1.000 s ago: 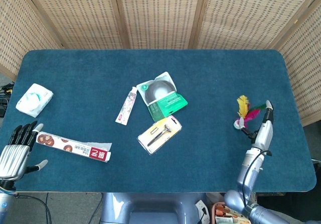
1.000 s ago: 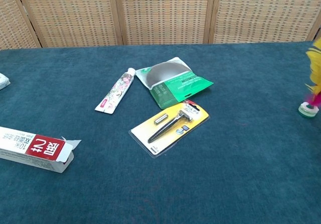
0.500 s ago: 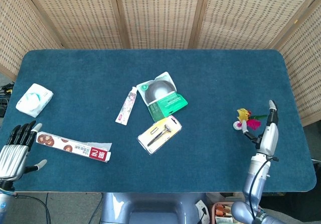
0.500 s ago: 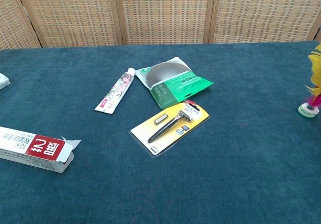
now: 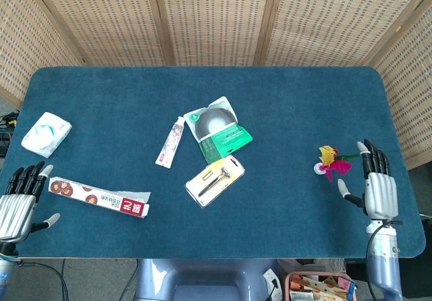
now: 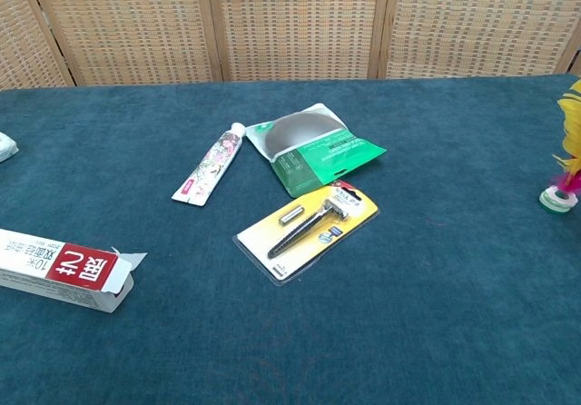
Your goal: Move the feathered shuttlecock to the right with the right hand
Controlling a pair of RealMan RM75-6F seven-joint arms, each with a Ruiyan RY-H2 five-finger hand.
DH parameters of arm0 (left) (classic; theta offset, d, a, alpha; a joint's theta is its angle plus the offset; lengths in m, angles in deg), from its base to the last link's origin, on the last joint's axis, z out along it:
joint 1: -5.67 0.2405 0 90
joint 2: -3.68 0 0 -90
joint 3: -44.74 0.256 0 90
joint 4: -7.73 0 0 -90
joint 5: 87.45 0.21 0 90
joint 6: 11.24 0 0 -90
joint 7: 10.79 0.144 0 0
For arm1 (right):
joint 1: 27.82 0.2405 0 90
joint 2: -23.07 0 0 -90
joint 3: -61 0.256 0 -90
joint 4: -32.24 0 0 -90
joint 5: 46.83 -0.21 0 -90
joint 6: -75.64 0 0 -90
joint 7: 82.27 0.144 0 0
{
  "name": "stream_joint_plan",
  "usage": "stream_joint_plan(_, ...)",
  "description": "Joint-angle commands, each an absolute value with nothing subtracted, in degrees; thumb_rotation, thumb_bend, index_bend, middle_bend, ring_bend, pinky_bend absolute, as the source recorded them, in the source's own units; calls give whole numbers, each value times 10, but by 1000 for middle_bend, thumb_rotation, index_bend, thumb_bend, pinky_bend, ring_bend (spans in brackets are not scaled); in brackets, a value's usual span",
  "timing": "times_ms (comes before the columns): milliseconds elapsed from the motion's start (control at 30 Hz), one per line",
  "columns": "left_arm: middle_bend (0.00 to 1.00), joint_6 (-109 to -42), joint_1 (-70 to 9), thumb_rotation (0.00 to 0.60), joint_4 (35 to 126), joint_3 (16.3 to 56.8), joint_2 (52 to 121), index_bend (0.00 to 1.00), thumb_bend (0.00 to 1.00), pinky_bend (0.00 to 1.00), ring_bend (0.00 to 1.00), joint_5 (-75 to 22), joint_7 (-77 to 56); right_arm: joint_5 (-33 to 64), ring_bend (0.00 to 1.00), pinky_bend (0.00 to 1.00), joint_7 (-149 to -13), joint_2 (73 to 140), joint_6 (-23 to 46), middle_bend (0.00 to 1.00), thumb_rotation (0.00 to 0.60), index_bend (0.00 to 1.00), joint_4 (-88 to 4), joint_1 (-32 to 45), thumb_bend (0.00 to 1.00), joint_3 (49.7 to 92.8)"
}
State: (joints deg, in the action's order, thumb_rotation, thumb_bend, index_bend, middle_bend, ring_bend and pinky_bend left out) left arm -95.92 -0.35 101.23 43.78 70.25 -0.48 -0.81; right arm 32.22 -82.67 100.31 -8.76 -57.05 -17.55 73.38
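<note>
The blue table (image 5: 283,105) fills both views, with a wicker screen (image 5: 216,17) standing behind it.

The right hand (image 5: 378,183) sits near the table's right front edge, flat and palm down, its forearm running back toward the robot. Its fingers (image 5: 372,154) point away toward the screen and lie side by side with small gaps, the thumb (image 5: 344,189) sticking out to the left. It holds nothing. The left hand (image 5: 17,203) rests at the left front corner in the same pose: fingers straight and slightly fanned, thumb out to the right, empty.

A long baking paper box (image 5: 98,196) with a red end and torn flap lies just right of the left hand's fingers. A green packet (image 5: 219,131) with a round dark window lies mid-table, well apart from both hands. A yellow razor card (image 5: 214,178) sits just in front of it. A white tissue pack (image 5: 46,132) lies beyond the left fingertips. A slim tube (image 5: 171,141) lies beside the green packet's left edge.

The shuttlecock (image 5: 327,160) stands upright on its white base just left of the right hand's fingers, apart from them, with yellow and pink feathers. In the chest view it shows at the far right edge (image 6: 563,182).
</note>
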Motion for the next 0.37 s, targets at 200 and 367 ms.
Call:
stream_joint_plan(200, 0, -967, 1, 600, 1011, 438, 709, 0, 0, 0, 0, -5, 13, 385, 0, 0, -866, 954, -108, 0, 600, 0, -528, -201, 302, 680)
stream_joint_plan(367, 0, -962, 1, 600, 1004, 436, 713, 0, 0, 0, 0, -13, 17, 397, 0, 0, -905, 944, -109, 0, 600, 0, -514, -203, 302, 669)
